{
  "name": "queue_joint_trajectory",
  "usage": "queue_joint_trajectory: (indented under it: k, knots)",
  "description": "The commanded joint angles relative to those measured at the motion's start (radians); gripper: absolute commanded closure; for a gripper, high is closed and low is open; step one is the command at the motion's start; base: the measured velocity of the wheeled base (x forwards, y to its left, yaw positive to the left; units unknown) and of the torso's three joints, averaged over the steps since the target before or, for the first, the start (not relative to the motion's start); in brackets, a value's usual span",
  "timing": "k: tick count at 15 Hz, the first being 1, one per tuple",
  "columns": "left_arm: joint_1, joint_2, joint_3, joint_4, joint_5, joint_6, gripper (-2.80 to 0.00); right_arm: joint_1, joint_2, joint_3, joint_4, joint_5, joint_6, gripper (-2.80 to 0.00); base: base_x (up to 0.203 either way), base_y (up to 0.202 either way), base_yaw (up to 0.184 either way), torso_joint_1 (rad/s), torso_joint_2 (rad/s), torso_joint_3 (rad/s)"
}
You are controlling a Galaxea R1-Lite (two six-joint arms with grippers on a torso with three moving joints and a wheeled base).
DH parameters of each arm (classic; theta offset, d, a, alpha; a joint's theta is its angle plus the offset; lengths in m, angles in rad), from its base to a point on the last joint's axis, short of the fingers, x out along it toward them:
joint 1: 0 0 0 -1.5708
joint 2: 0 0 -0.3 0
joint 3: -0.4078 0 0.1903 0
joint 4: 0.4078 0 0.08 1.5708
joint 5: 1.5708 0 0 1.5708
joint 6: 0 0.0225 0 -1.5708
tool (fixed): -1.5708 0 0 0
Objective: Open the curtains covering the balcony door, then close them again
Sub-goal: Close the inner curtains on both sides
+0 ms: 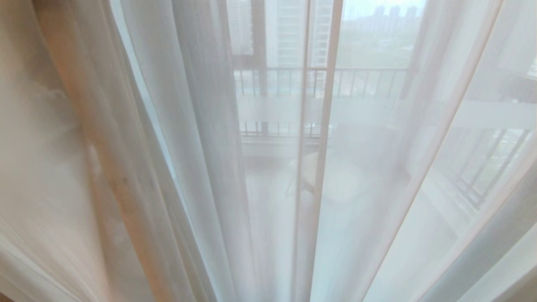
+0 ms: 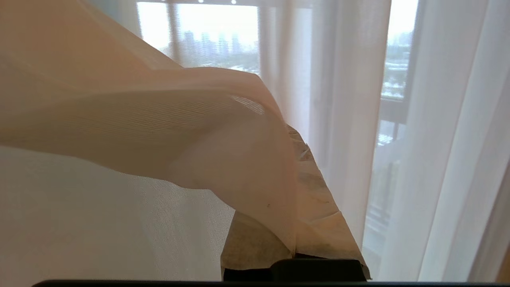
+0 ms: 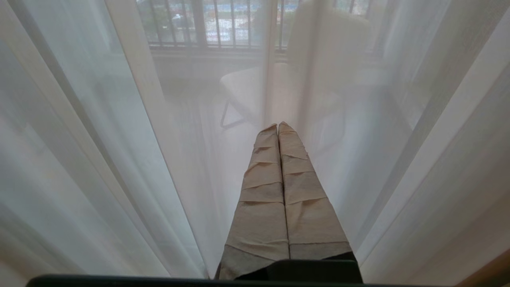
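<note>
Curtains: sheers (image 1: 268, 201) hang drawn across the whole head view, in long vertical folds; a denser, warmer-toned bunch of folds (image 1: 63, 167) fills its left side.
Door: the balcony door (image 1: 331, 84) stands right behind the sheers, seen only through the fabric; a pale vertical frame bar and a frosted strip (image 1: 377, 111) across mid-height show through.
Beyond the glass: railing (image 1: 369, 82), tall buildings, and a pale chair (image 3: 255, 91) on the balcony, all veiled.
Left gripper: its tape-wrapped fingers (image 2: 318, 207) are mostly buried under a fold of sheer (image 2: 159, 131) that drapes over them and bulges outward; the fingers are pressed together, and whether cloth is pinched between them cannot be told.
Right gripper: (image 3: 278, 126) tape-wrapped fingers pressed flat together, nothing between them, tips pointing at the hanging sheer (image 3: 119, 159) just in front, with the chair showing beyond.
</note>
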Motion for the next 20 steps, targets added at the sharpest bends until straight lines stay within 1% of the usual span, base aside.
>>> queue_joint_trajectory:
  k: [1,3,5,7,10,14,15,18,20]
  knots:
    - [-0.073,0.106,-0.059,-0.003,0.001,0.014,0.00,0.000,0.002,0.000,0.000,0.000,-0.001,0.00,0.000,0.000,0.000,0.000,0.00,0.000]
    - [-0.128,0.182,-0.127,-0.003,0.032,0.038,0.00,0.000,0.002,0.000,0.000,0.000,0.000,0.00,0.000,0.000,0.000,0.000,0.00,0.000]
    - [-0.187,0.251,-0.190,-0.004,0.072,0.046,0.00,0.000,0.002,0.000,0.000,0.000,0.000,0.00,0.000,0.000,0.000,0.000,0.00,0.000]
    - [-0.234,0.314,-0.241,-0.004,0.088,0.049,0.00,0.000,0.001,0.000,0.000,0.000,0.001,0.00,0.000,0.000,0.000,0.000,0.00,0.000]
    - [-0.280,0.404,-0.320,-0.005,0.095,0.080,0.00,0.000,0.002,0.000,0.000,0.000,0.001,0.00,0.000,0.000,0.000,0.000,0.00,0.000]
    - [-0.354,0.527,-0.426,-0.006,0.097,0.089,0.00,0.000,0.000,0.000,0.000,0.000,0.000,0.00,0.000,0.000,0.000,0.000,0.00,0.000]
    - [-0.370,0.556,-0.452,-0.006,0.109,0.092,0.00,0.000,0.001,0.000,0.000,0.000,0.001,0.00,0.000,0.000,0.000,0.000,0.00,0.000]
    - [-0.411,0.630,-0.524,-0.011,0.173,0.104,0.00,0.000,0.000,0.000,0.000,0.000,0.001,0.00,0.000,0.000,0.000,0.000,0.00,0.000]
    - [-0.433,0.670,-0.556,-0.013,0.182,0.106,0.00,0.000,0.001,0.000,0.000,0.000,-0.001,0.00,0.000,0.000,0.000,0.000,0.00,0.000]
